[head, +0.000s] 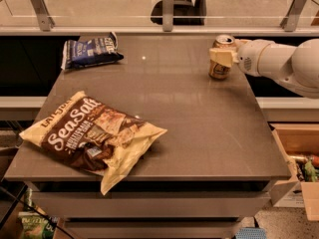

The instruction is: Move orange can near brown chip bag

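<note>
Worrying me most is the grip. The gripper point(223, 57) reaches in from the right, far beyond and to the right of the brown chip bag point(89, 133). It sits high on the orange can point(218, 72). One cream pad lies across the can's near side and the other is hidden behind it. I judge the pincer clamped on the can, not standing apart.

With so high a hold, a quick swing toward the bag could let the can pivot or slip. It could then roll off the table point(209, 133), since it stands close to the edge farthest from the bag.

A low carry could drag the can's base along the tabletop. I cannot tell whether the base is touching it or just above.

The landing is the other risk. The bag is puffed and crinkled, with a loose cream corner pointing toward the can's side. Setting down on that corner would tip the can, and pushing into it would shove the bag away.

The dark blue bag point(89, 51), straight behind the brown one, is off the direct line.

The can sits between the pincer's pads, well apart from the bag.
</note>
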### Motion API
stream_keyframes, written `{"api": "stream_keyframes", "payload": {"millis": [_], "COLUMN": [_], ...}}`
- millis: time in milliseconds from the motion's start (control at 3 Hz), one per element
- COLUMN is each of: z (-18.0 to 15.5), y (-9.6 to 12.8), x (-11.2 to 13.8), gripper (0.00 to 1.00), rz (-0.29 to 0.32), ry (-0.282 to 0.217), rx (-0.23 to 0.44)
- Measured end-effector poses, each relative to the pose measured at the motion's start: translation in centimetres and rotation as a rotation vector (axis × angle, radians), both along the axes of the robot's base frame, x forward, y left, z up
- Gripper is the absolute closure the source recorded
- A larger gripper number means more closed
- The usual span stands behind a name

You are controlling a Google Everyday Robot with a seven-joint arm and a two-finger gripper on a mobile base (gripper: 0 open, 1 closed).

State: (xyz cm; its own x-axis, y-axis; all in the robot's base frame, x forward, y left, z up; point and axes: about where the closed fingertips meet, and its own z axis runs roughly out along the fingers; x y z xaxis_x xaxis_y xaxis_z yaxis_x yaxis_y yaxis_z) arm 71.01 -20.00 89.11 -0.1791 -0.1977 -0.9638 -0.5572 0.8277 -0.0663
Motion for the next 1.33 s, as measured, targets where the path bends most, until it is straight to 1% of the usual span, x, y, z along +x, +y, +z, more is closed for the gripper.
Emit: {"api": "stream_keyframes", "payload": {"millis": [333, 1000, 1333], "z": [0.6, 3.5, 4.7], "y": [0.6, 2.6, 3.8], "x": [-0.1, -1.6, -3.1], "gripper": [1.0, 1.0, 1.0], "rz": [0.019, 0.065, 0.081], "ry": [0.017, 0.042, 0.027], "rx": [0.006, -0.022, -0.04]}}
